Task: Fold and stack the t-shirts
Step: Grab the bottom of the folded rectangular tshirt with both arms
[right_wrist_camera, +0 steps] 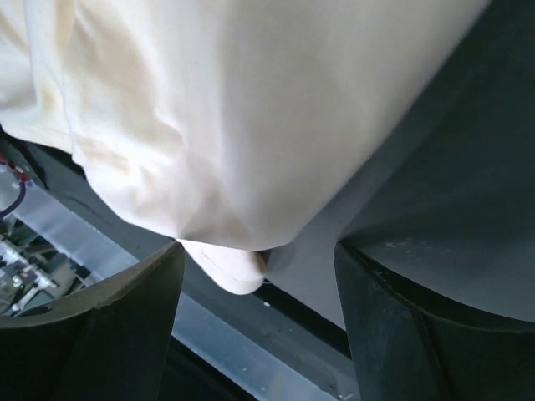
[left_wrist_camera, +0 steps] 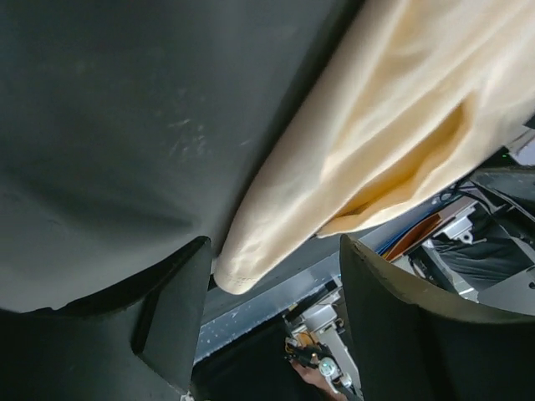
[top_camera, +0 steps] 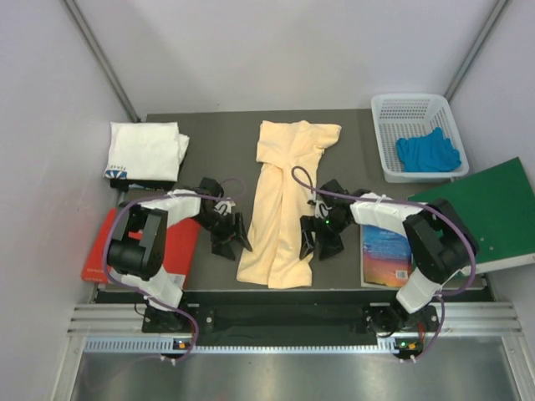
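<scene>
Peach t-shirt (top_camera: 280, 209) lengthwise | wrist views: left gripper (left_wrist_camera: 274, 244), right gripper (right_wrist_camera: 259, 246) jaws apart at hem corners | overhead: contact unclear

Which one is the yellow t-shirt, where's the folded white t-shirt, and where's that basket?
yellow t-shirt (top_camera: 280, 209): top external view, middle of its body.
white t-shirt (top_camera: 144, 149): top external view, centre of the folded top.
basket (top_camera: 381, 138): top external view, its left wall.

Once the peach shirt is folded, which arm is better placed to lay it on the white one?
Probably the left. The white t-shirt lies folded far left on the table, on the side of the left gripper; the right gripper must reach across.
</scene>
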You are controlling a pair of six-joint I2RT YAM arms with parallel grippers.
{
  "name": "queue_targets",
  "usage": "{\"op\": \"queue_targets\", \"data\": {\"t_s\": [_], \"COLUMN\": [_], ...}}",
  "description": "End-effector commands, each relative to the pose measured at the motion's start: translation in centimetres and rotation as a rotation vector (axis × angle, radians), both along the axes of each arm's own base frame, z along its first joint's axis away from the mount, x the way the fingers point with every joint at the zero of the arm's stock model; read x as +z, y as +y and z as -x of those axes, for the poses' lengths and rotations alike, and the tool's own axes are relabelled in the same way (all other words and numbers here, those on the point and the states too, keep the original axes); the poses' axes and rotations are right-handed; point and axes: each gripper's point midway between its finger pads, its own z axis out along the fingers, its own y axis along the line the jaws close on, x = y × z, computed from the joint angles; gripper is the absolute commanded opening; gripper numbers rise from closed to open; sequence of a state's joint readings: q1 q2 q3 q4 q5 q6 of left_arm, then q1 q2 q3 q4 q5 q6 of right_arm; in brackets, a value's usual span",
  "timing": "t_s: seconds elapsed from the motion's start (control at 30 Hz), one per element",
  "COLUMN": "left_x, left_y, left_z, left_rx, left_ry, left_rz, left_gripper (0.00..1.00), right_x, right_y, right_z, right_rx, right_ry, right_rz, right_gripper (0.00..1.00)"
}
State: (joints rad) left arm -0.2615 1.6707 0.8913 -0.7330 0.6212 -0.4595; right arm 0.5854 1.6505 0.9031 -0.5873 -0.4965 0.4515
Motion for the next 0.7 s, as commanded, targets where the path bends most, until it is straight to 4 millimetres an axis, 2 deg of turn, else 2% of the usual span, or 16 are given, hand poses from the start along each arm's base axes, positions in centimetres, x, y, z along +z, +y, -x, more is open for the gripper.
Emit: {"op": "queue_targets", "data": {"t_s": [0.0,0.13,0.2,0.27,0.3,0.37,0.4,0.5,0.53,0.6,0.67], "left_x": [-0.5,-1.0,-1.3,-1.7,-1.8,-2.2,-2.4,-3.2,-3.2,-3.2,-2.5], "left_y": [1.0,1.0,0.6,0.3,0.1,-0.5,-0.7,-1.6,-1.8,-2.3,-2.5], "left_z": [2.7,4.2,4.7,5.3,5.4,5.6,5.7,5.6,5.4,5.3,5.0], "left_rx": [0.011,0.006,-0.003,-0.013,-0.014,-0.031,-0.033,-0.050,-0.056,-0.070,-0.078], "left_ry": [0.069,0.114,0.129,0.150,0.157,0.164,0.177,0.185,0.182,0.185,0.178], "left_rz": [-0.077,-0.083,-0.075,-0.071,-0.066,-0.059,-0.056,-0.047,-0.043,-0.042,-0.042], "left_gripper": [0.67,0.66,0.63,0.58,0.51,0.42,0.30,0.05,0.00,0.00,0.00], "right_x": [-0.3,-0.8,-1.1,-1.3,-1.4,-1.5,-1.5,-1.6,-1.5,-1.3,-1.0], "right_y": [1.9,2.2,2.2,1.9,1.8,1.6,1.4,1.0,0.9,0.8,0.4], "right_z": [2.2,4.5,5.5,6.3,6.8,7.1,7.4,7.5,7.4,7.2,7.2], "right_rx": [0.023,0.046,0.058,0.064,0.075,0.080,0.089,0.101,0.104,0.109,0.120], "right_ry": [0.077,0.151,0.190,0.225,0.239,0.262,0.272,0.270,0.263,0.239,0.227], "right_rz": [-0.038,-0.030,-0.023,-0.009,-0.004,0.010,0.022,0.038,0.043,0.046,0.061], "right_gripper": [0.73,0.73,0.69,0.65,0.64,0.56,0.51,0.24,0.11,0.00,0.00]}}
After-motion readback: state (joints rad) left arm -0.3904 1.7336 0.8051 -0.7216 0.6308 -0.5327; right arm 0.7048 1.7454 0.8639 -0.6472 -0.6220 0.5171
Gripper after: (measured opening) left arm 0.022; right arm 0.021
